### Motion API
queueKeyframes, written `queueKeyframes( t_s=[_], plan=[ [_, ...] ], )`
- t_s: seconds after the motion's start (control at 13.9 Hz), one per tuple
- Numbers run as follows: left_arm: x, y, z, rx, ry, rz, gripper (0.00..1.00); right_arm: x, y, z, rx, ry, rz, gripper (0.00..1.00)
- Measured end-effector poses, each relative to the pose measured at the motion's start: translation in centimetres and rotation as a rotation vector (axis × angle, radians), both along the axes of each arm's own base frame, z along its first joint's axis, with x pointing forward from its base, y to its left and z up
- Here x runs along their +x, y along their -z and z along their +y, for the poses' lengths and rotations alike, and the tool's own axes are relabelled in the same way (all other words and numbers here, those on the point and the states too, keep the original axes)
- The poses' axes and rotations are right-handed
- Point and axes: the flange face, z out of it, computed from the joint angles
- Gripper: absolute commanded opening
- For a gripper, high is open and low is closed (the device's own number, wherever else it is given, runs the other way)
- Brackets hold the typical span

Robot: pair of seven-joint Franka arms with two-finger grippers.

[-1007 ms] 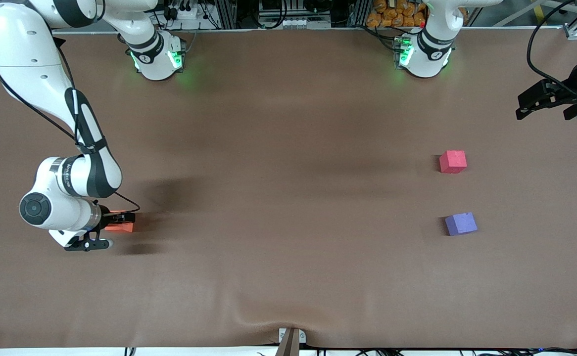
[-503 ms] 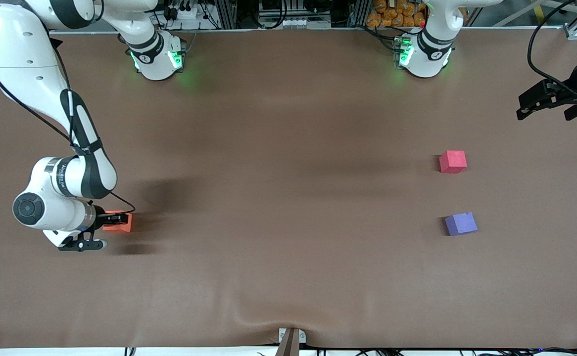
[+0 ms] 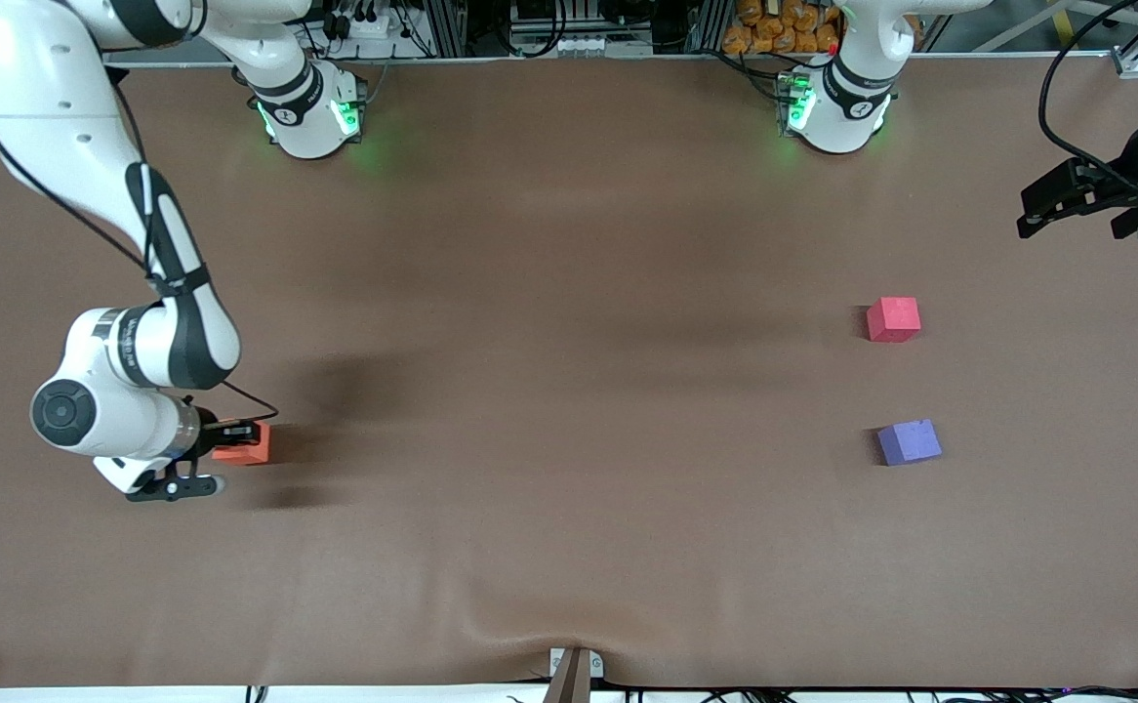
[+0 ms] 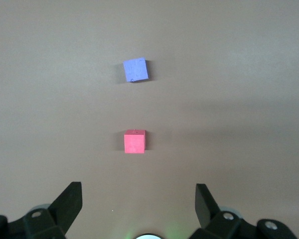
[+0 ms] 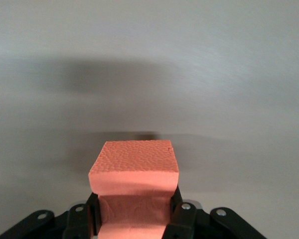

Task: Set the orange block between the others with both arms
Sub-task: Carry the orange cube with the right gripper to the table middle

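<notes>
My right gripper is shut on the orange block at the right arm's end of the table; the wrist view shows the foam of the orange block squeezed in between the two black fingers. The pinkish-red block and the purple-blue block lie apart toward the left arm's end, the purple-blue one nearer the front camera. My left gripper hangs open and empty above that end of the table. Its wrist view shows the pinkish-red block and the purple-blue block below the spread fingers.
A brown cloth covers the table, with a wrinkle near the front edge. A small metal bracket sits at the middle of that edge. The arm bases stand along the edge farthest from the front camera.
My right gripper has shut on the orange block and drawn slightly with it along the table. The left arm and the two other blocks have stayed still.
</notes>
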Motion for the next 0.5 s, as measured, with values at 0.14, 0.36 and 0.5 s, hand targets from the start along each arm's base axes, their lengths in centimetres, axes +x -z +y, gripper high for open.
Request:
queueKeyframes(
  t_s=[0.14, 0.36, 0.5],
  plan=[
    [0.1, 0.1, -0.1, 0.000, 0.001, 0.000, 1.00, -0.4, -2.3, 6.3, 0.031, -0.015, -0.017, 0.00],
    [0.1, 0.1, -0.1, 0.000, 0.002, -0.001, 1.00, -2.1, -4.0, 16.7, 0.066, 0.031, -0.033, 0.00],
    [0.1, 0.1, 0.0, 0.000, 0.001, -0.001, 1.00, -3.8, -4.7, 23.0, 0.066, 0.074, -0.040, 0.00]
  ],
)
